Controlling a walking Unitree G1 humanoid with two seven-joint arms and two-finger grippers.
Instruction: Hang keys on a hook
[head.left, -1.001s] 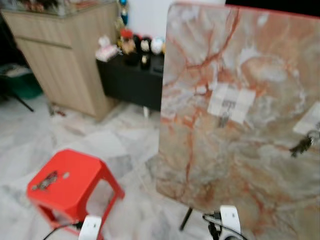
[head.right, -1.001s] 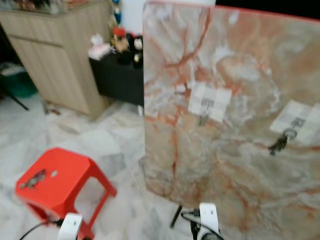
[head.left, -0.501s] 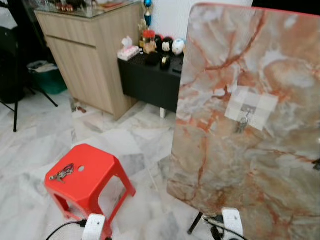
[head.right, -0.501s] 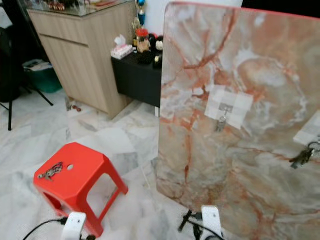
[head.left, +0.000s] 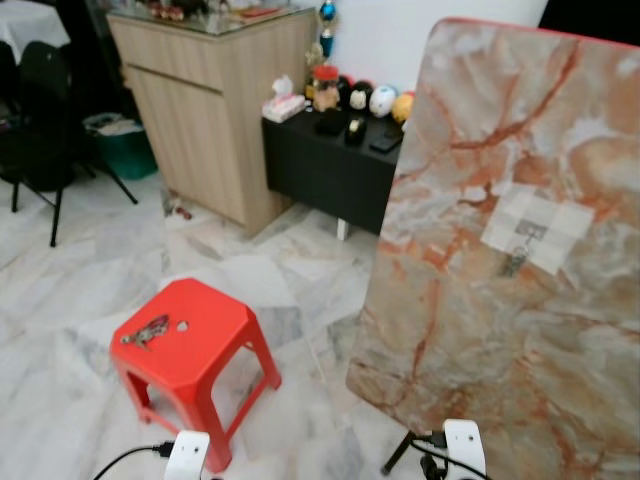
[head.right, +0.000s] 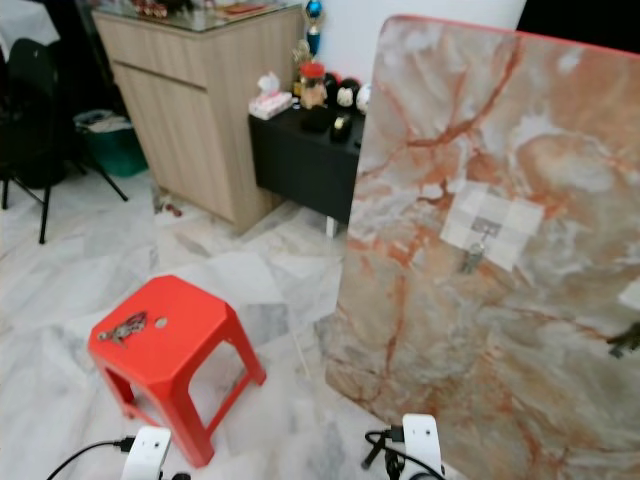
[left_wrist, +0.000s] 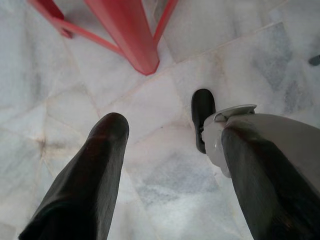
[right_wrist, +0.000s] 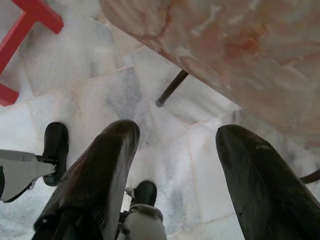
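Both grippers hang low over the pale marble floor (head.left: 80, 300) with nothing between their fingers: the left gripper (left_wrist: 170, 165) is spread wide near a leg of the red stool (head.left: 195, 345), the right gripper (right_wrist: 177, 170) spread just as wide below the lower edge of the marbled board (head.right: 500, 260). On the left, the keys (head.left: 146, 331) lie on the stool's seat. To the right, the board leans upright on thin dark legs, a taped hook (head.right: 486, 229) near its middle.
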